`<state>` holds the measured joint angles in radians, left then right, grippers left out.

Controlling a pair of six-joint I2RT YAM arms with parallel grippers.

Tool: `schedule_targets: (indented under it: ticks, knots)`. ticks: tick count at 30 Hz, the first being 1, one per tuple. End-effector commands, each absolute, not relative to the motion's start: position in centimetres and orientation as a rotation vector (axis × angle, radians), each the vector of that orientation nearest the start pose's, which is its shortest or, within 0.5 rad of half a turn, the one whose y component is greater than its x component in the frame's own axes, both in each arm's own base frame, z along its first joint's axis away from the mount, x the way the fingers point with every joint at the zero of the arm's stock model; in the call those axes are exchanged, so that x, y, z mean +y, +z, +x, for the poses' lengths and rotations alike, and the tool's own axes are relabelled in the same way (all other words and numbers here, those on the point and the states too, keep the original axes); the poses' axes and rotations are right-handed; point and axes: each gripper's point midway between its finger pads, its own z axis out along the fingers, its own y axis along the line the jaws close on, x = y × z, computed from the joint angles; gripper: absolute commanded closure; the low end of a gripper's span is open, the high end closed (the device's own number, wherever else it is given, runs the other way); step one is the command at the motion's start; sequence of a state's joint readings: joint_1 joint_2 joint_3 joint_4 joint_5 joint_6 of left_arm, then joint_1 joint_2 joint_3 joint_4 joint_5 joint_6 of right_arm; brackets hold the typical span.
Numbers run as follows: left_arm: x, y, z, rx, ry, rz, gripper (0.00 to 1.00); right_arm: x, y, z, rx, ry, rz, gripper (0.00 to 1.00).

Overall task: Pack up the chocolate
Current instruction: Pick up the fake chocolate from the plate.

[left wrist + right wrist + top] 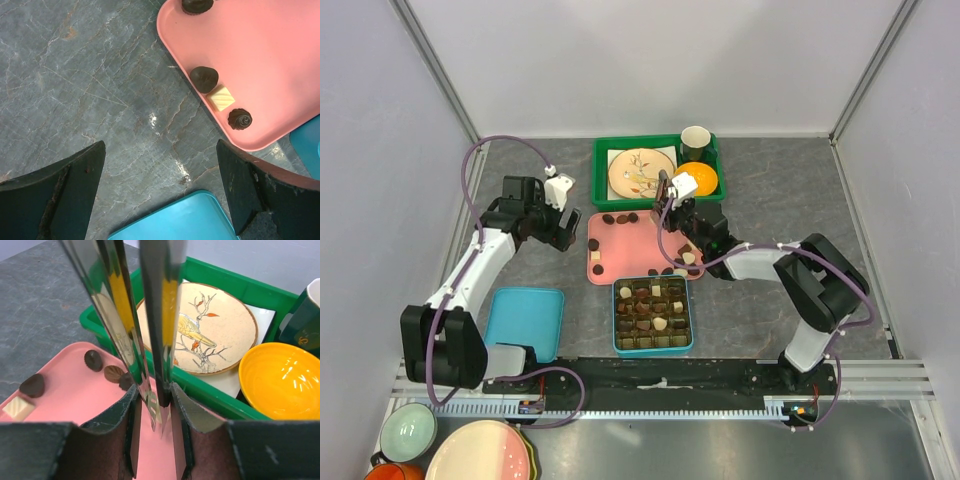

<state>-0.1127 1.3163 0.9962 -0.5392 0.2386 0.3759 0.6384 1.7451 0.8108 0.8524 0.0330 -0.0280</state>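
- The right gripper (pixel 154 401) clamps the tongs (pixel 161 315) over the tray (pixel 260 50); the blades could twist or slip, dropping a piece.
- The left gripper (pixel 161 145) gapes empty beside the tray.
- The chocolate (pixel 204 79) lies on the tray, with more in the box (pixel 653 352), lower centre.

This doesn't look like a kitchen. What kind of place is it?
Probably a robot lab booth: left arm and right arm bolted to a rail, plain white walls around a grey table, and chocolates laid out on a pink tray.
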Motion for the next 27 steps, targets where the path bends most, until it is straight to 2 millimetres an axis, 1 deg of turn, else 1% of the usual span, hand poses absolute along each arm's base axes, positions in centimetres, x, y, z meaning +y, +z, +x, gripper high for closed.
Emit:
schedule_targets:
  ticks: [1,2,3,5,6,9,11,12,14,15,16,17,18,20,21,23,24,27]
  knots:
    - [-6.7,14.4,32.7,2.278,-0.192,0.678,0.01,29.6,16.1,38.4,1.577,0.538,-0.538,0.73]
    - [-6.7,14.5,32.6,2.273,-0.19,0.679,0.01,29.6,16.2,38.0,1.579,0.546,-0.539,0.74]
    - [-6.7,14.4,32.5,2.276,-0.195,0.681,0.01,29.5,17.2,37.6,1.559,0.553,-0.537,0.74]
    - [-6.7,14.5,32.4,2.274,-0.196,0.683,0.01,29.1,17.4,37.0,1.559,0.553,-0.54,0.74]
    - [-6.8,14.5,32.4,2.273,-0.199,0.685,0.01,28.9,18.1,36.9,1.546,0.553,-0.533,0.74]
    - [-6.8,14.6,32.4,2.273,-0.2,0.681,0.01,28.8,18.6,37.1,1.535,0.532,-0.534,0.69]
    - [-6.8,14.6,32.3,2.272,-0.202,0.682,0.01,29.1,19.3,37.5,1.521,0.532,-0.527,0.67]
    - [-6.8,14.7,32.3,2.27,-0.201,0.683,0.01,29.2,19.2,37.8,1.523,0.527,-0.525,0.65]
    - [-6.7,14.9,32.3,2.266,-0.196,0.683,0.01,29.3,19.8,38.7,1.501,0.492,-0.54,0.63]
    - [-6.7,14.9,32.3,2.265,-0.188,0.685,0.01,29.5,19.2,39.0,1.511,0.484,-0.542,0.59]
    - [-6.6,14.9,32.2,2.266,-0.189,0.685,0.01,29.8,19.6,39.5,1.5,0.48,-0.539,0.57]
    - [-6.6,15.0,32.3,2.263,-0.186,0.684,0.01,29.9,19.5,39.7,1.502,0.477,-0.543,0.54]
    - [-6.5,15.1,32.3,2.261,-0.181,0.686,0.01,29.8,18.8,40.2,1.517,0.456,-0.533,0.52]
    - [-6.5,15.1,32.2,2.261,-0.178,0.689,0.01,29.8,18.9,40.8,1.509,0.441,-0.519,0.5]
    - [-6.5,15.1,32.2,2.26,-0.175,0.688,0.01,30.0,18.4,41.0,1.516,0.436,-0.526,0.5]
    - [-6.4,15.2,32.1,2.259,-0.17,0.691,0.01,30.2,18.3,41.4,1.516,0.431,-0.526,0.5]
    - [-6.4,15.2,32.1,2.259,-0.17,0.691,0.01,30.3,17.9,41.5,1.523,0.429,-0.531,0.5]
    - [-6.4,15.3,32.2,2.256,-0.167,0.691,0.01,30.4,17.4,42.0,1.529,0.417,-0.537,0.5]
